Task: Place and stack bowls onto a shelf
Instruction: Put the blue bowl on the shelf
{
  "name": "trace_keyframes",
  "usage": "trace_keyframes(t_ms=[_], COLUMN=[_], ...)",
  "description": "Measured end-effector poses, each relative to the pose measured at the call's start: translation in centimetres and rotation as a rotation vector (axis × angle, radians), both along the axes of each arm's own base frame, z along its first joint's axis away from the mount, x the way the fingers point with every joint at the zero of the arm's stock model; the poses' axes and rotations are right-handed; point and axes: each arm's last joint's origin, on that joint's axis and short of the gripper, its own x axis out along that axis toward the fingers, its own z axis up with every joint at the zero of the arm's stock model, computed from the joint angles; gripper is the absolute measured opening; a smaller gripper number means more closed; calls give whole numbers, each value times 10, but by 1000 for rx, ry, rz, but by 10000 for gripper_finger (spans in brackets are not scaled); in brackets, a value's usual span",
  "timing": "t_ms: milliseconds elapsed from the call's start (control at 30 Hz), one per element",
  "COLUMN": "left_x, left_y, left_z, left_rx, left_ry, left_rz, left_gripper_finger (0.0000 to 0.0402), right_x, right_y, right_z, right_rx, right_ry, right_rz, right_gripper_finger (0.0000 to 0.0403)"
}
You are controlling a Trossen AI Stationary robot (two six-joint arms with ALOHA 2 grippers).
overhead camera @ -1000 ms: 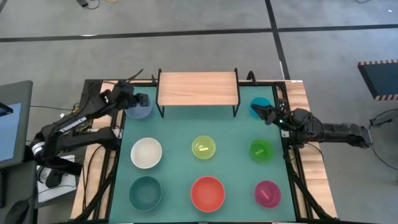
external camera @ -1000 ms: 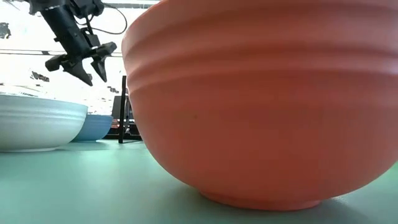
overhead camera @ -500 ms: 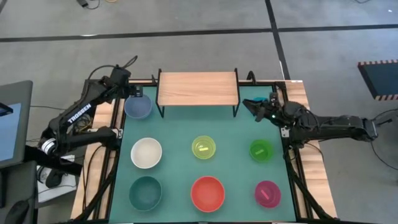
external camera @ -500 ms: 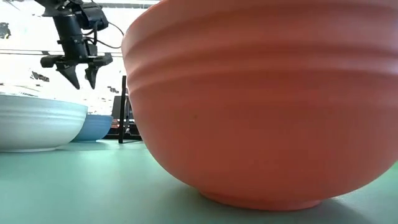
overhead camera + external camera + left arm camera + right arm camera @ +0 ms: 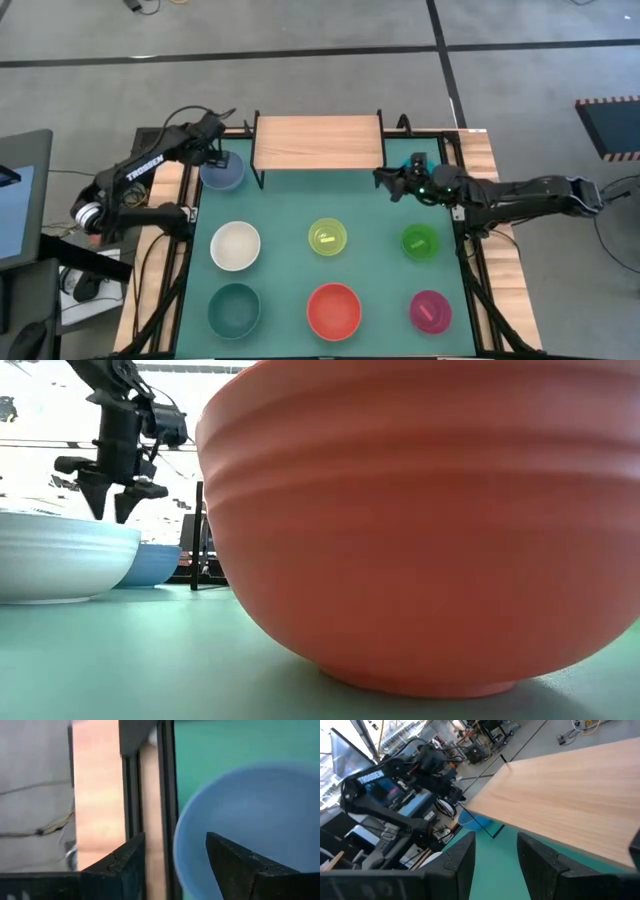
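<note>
My left gripper (image 5: 213, 152) (image 5: 110, 510) points down at a slant, open, over the far-left rim of the blue bowl (image 5: 224, 175) (image 5: 152, 563). In the left wrist view its fingers (image 5: 175, 865) stand on either side of that rim (image 5: 176, 851) without touching. My right gripper (image 5: 384, 179) (image 5: 495, 865) is open and holds nothing. It points toward the table's left beside the right end of the wooden shelf (image 5: 318, 142) (image 5: 570, 795). The cyan bowl (image 5: 417, 160) is mostly hidden under the right arm. The blue bowl rests on its base on the green mat.
On the mat stand the white (image 5: 236, 246), yellow-green (image 5: 327, 238), green (image 5: 420, 241), dark teal (image 5: 234, 310), red (image 5: 334, 311) and magenta (image 5: 430, 311) bowls. The red bowl (image 5: 420, 530) fills the low view. The table's black frame (image 5: 167, 795) runs close beside the blue bowl.
My left gripper has swung to a steeper downward slant, moving a little toward the table's left edge and lower over the blue bowl's rim. My right gripper has moved from over the cyan bowl toward the table's left, up to the shelf's right end.
</note>
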Motion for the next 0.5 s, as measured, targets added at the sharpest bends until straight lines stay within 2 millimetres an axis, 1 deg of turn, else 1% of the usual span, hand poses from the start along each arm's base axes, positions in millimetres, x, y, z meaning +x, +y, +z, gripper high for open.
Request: trace_keyframes(t_ms=[167, 267, 433, 500], left_x=[-1, 1, 6, 7], left_y=[7, 12, 22, 23], left_z=[-23, -34, -52, -58], left_rx=[-211, -277, -373, -398], left_ry=[53, 84, 68, 87], left_rz=[24, 45, 36, 39], left_gripper_finger=[160, 152, 151, 148], right_x=[5, 5, 5, 5], right_y=[1, 1, 1, 1], right_z=[-2, -3, -3, -3], right_rx=[0, 2, 1, 1], right_ry=[21, 28, 25, 21], right_rz=[8, 8, 8, 8], right_gripper_finger=[171, 171, 171, 171])
